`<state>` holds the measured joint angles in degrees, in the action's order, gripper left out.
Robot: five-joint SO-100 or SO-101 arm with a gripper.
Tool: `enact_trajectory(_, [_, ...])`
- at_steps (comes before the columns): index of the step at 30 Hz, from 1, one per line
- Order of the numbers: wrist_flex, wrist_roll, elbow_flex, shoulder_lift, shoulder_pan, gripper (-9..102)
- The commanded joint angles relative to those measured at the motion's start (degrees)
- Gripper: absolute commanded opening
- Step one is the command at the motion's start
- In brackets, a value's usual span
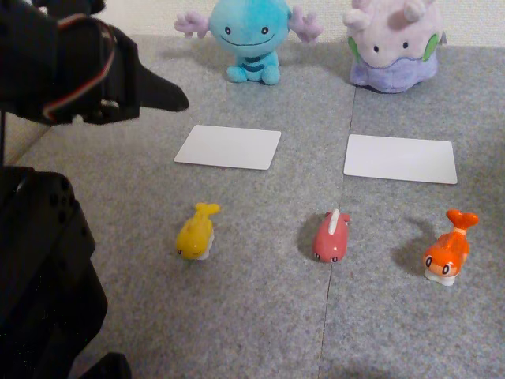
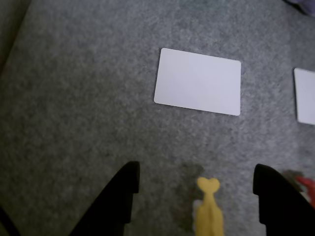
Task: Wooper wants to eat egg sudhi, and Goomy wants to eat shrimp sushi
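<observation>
Wooper [image 1: 248, 35] sits at the back centre of the grey carpet, with Goomy [image 1: 392, 43] to its right. In the front row lie the yellow egg sudhi [image 1: 197, 231] on the left and the orange shrimp sushi [image 1: 450, 249] on the right. My gripper [image 1: 175, 98] hangs high at the left, above and behind the egg sudhi, touching nothing. In the wrist view the gripper [image 2: 197, 167] is open, its black fingers [image 2: 123, 196] spread wide. The egg sudhi [image 2: 209, 206] lies between them at the bottom edge, tail pointing away.
A white card [image 1: 229, 147] lies in front of Wooper and another white card [image 1: 401, 159] in front of Goomy. A pink-red figurine [image 1: 331, 237] rests between the yellow and orange ones. The arm's black base [image 1: 39, 276] takes up the left edge.
</observation>
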<state>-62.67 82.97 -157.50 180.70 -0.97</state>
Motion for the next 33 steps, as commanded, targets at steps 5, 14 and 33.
enact_trajectory(5, [-1.58, -7.29, 7.47, -13.97, 4.31, 28])
enact_trajectory(14, [-5.71, -16.52, 11.69, -38.67, 10.46, 28])
enact_trajectory(33, [-4.39, -23.55, 11.07, -47.29, 18.81, 27])
